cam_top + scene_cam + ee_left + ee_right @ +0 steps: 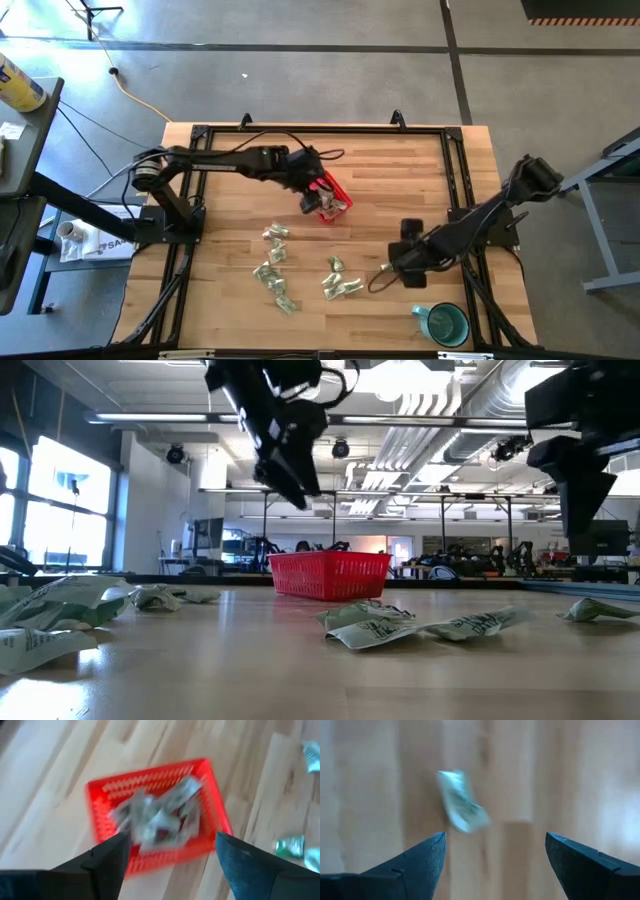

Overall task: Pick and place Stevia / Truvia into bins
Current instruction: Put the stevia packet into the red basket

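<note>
Left gripper (170,852) hangs over the red basket (333,197) near table centre, fingers spread and empty; packets (157,815) lie piled inside the basket. More packets (275,268) are scattered on the table in front of it. Right gripper (492,852) hovers with fingers released above a single packet (461,808), holding nothing.

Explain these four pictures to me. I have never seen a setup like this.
Two dark robot arms work at a wooden table. One picture looks straight down, one looks level across the tabletop, and two come from cameras on the arms' wrists. The left gripper hangs open over a small red basket that already holds some sweetener packets; it holds nothing. The right gripper, also open and empty, hovers above one loose packet. More pale green packets lie scattered on the wood. A teal mug stands near the table's edge.
</note>
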Controlling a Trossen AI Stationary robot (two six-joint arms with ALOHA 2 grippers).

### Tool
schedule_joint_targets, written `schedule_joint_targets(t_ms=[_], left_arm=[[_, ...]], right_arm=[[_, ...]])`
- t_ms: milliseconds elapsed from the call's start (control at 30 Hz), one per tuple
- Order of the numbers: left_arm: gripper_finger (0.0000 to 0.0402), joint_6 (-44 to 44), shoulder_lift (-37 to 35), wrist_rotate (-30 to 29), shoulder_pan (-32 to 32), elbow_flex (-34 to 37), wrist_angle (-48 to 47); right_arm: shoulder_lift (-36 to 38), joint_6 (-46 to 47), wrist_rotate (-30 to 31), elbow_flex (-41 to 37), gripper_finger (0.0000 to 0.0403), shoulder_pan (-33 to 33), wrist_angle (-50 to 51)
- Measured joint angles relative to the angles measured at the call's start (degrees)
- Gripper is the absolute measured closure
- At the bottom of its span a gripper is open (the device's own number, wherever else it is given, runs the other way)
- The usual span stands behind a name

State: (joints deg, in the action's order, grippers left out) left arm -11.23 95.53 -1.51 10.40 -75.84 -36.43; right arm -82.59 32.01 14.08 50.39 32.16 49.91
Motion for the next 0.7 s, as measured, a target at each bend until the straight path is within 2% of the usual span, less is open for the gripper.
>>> schedule_joint_targets(t_ms=[100, 233, 400, 533, 700], left_arm=[[0.0084, -1.8, -1.9, -3.6, -0.8, -1.5, -9.0], [0.0115, -4.9, -3.8, -6.8, -2.7, -1.4, -16.6], [0.0158, -8.6, -4.6, -9.5, -6.0, -1.4, -22.5], [0.0185, -10.6, -4.5, -9.6, -8.3, -1.4, -25.0], [0.0211, -14.2, -4.5, -9.6, -9.8, -1.4, -27.7]], right_arm=[[-1.5, -4.3, -2.4, -2.3, 0.0073, 0.3, -8.0], [-4.8, -6.4, -5.8, -4.3, 0.0071, 0.3, -15.4], [-8.9, -4.0, -5.4, -4.4, 0.0075, -0.9, -15.7], [-11.3, -0.7, -8.4, -4.2, 0.0085, -3.5, -15.9], [-12.8, -3.8, -10.7, -4.2, 0.0129, -6.9, -17.7]])
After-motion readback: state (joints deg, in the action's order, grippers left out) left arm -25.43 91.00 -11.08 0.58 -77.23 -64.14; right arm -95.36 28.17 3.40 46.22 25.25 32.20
